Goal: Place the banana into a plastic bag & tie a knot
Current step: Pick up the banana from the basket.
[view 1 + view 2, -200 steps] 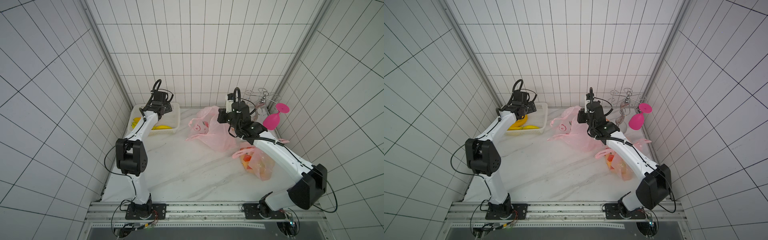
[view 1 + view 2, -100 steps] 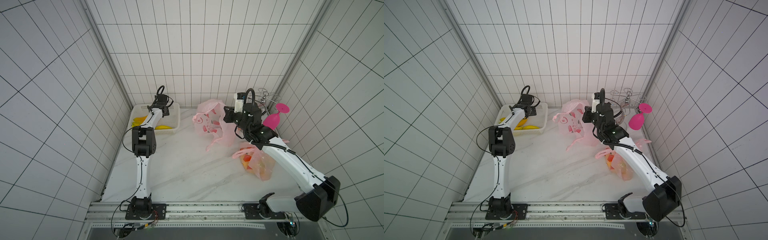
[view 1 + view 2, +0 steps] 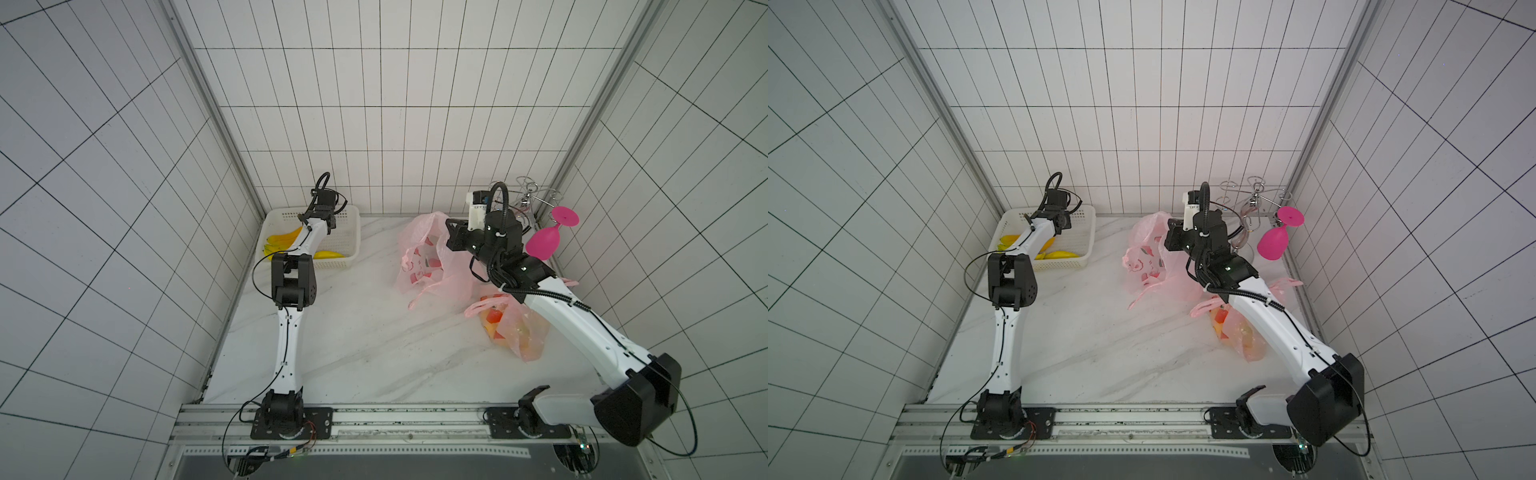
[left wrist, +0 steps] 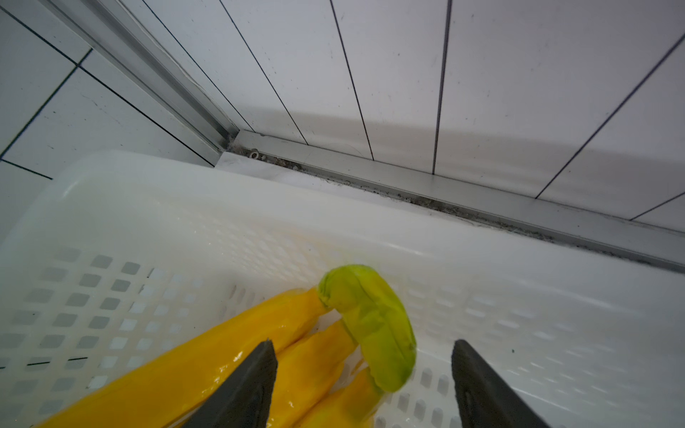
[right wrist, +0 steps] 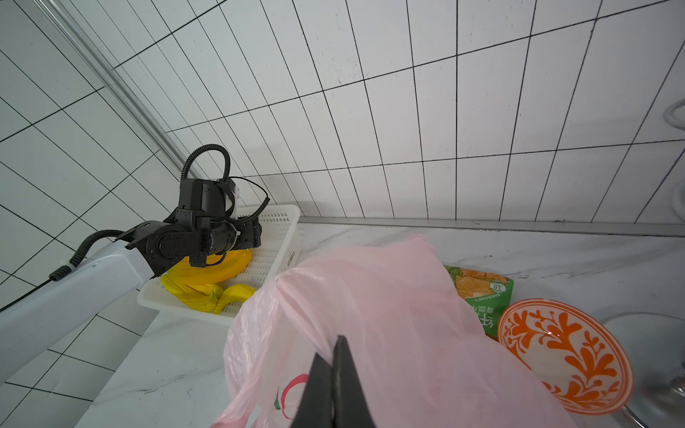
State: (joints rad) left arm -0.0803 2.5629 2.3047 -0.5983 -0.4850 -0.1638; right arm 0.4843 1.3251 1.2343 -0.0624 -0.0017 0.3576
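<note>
– White-tiled walls (image 3: 374, 104) all round, marble desk (image 3: 353, 332) below, and the left claw (image 4: 362, 344) was down in the basket (image 4: 259, 207) in the far corner. Jaws wide, nothing gripped!
– What sat between them?
– The green stem end (image 4: 367, 322) of the banana (image 4: 222, 355) bunch, right in the gap. The yellow bodies ran off from that stem at a slant, passing under one finger (image 4: 252, 385) and back toward the arm's own base. A close there, I'd judge, would catch the stem, not the bodies.
– And the right arm?
– Well apart, across the desk. The right claw (image 5: 333, 355) was pinched tight on a gather of the pink plastic bag (image 5: 370, 304), holding its top up. Left was the nearer arm by far.
– Any help from above?
– Layout only: basket and bag well apart. The wrist hid the left claw's tips in both top views, so only the left wrist view showed the stem in the gap. The right wrist view gave the pinch.
</note>
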